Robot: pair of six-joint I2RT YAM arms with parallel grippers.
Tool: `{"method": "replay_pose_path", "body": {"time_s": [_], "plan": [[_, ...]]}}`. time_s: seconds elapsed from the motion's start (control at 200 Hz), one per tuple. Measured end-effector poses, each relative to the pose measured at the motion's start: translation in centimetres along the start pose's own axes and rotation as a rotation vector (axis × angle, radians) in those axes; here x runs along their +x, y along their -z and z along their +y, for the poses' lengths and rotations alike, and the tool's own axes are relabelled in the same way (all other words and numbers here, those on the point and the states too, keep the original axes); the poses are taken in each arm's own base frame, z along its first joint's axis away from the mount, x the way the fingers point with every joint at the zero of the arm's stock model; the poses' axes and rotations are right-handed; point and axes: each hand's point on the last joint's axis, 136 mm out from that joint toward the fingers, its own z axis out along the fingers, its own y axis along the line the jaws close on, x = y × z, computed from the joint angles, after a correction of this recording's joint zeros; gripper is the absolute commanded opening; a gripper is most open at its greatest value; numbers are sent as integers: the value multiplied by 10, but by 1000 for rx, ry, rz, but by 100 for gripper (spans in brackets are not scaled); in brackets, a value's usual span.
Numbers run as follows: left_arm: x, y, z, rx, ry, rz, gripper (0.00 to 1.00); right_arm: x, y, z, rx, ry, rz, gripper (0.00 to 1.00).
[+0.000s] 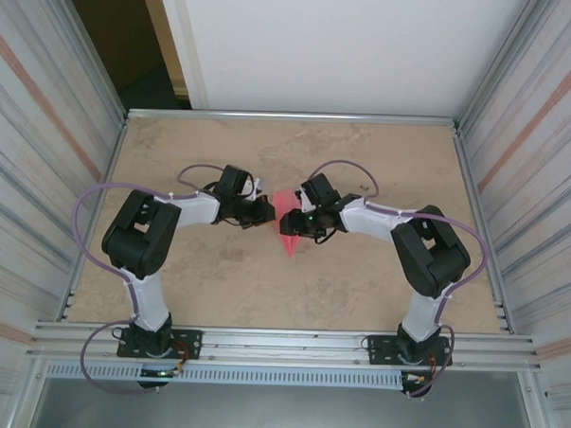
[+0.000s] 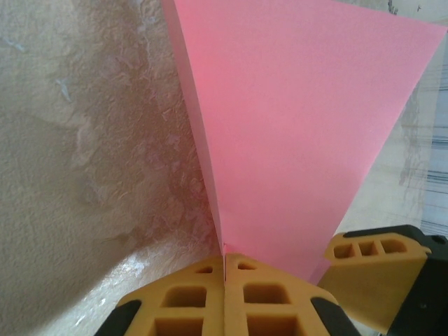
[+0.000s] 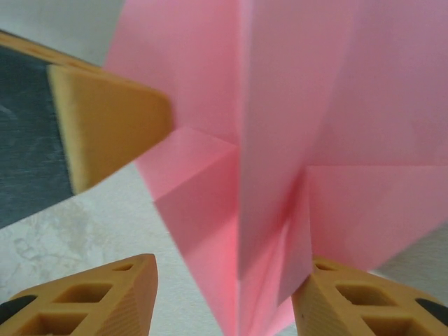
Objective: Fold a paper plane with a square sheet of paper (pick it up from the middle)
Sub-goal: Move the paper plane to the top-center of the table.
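Note:
The pink-red paper plane is a folded, creased dart held up off the table between the two arms, its tip pointing toward the near edge. My left gripper is shut on it. In the left wrist view the yellow jaws meet flush on the paper's lower corner, and the paper fans upward. My right gripper is open. Its fingers stand wide on either side of the folded layers, and the paper brushes the right fingertip. One left finger shows at upper left.
The beige mottled tabletop lies under both arms. Ribbed metal walls close in the left and right sides. An aluminium rail runs along the near edge. A white panel stands at the back.

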Motion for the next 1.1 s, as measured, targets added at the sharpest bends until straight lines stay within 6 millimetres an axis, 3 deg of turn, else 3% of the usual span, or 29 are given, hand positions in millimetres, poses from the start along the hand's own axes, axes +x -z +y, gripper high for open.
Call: {"method": "replay_pose_path", "body": {"time_s": [0.586, 0.967, 1.102], "plan": [[0, 0, -8, 40, -12, 7, 0, -5, -12, 0, 52, 8, 9, 47], [0, 0, -9, 46, -14, 10, 0, -4, -11, -11, 113, 5, 7, 23], [0, 0, -9, 46, -14, 10, 0, -4, -11, -12, 118, 5, 8, 21]]}}
